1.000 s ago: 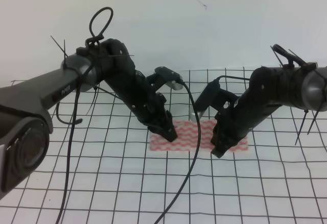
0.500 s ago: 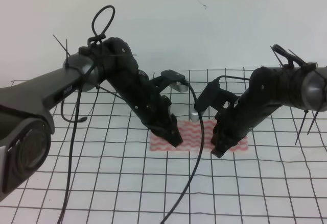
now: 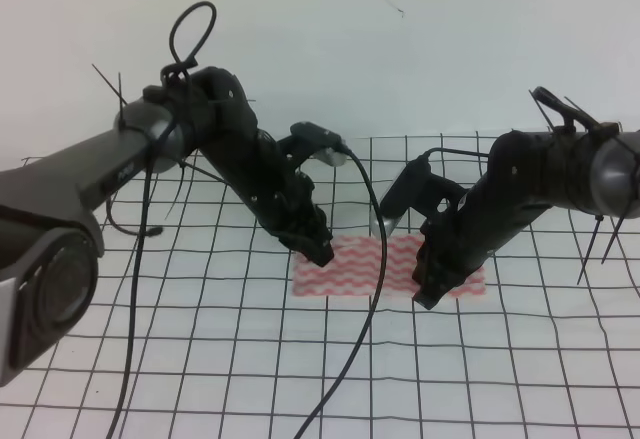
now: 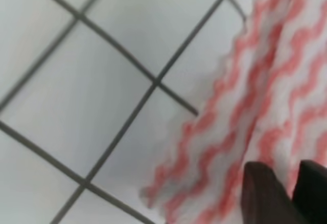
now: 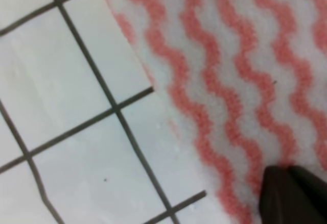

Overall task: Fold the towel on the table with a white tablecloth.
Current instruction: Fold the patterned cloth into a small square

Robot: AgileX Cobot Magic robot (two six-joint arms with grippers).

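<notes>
The towel (image 3: 385, 267) lay flat as a narrow, wide rectangle on the bench (image 3: 300, 379), toward its far middle and well clear of the near edge. The left tool (image 3: 320, 252) stood at the towel's left far corner, tips down on or just above the cloth; in the left wrist view its two dark fingertips (image 4: 263, 191) sat close together over the striped cloth, with a slight ridge of towel running up beside them. Whether they were pinching cloth or only closed above it, I could not tell. The right tool (image 3: 428, 294) pressed down near the towel's near edge, right of the middle, and the right wrist view showed its dark tips (image 5: 291, 188) drawn together against the stripes; again the pictures did not show whether cloth was held between them. The right arm's small grey wrist camera showed just behind the towel's far edge, between the two arms.

Judging by the narrow outline, the towel seemed already doubled once, and the step in hand looked like taking hold for another fold. The next move would call for a sure pinch at one end, a lift, and a carry across to the opposite end, with the layers kept from sliding apart.
</notes>
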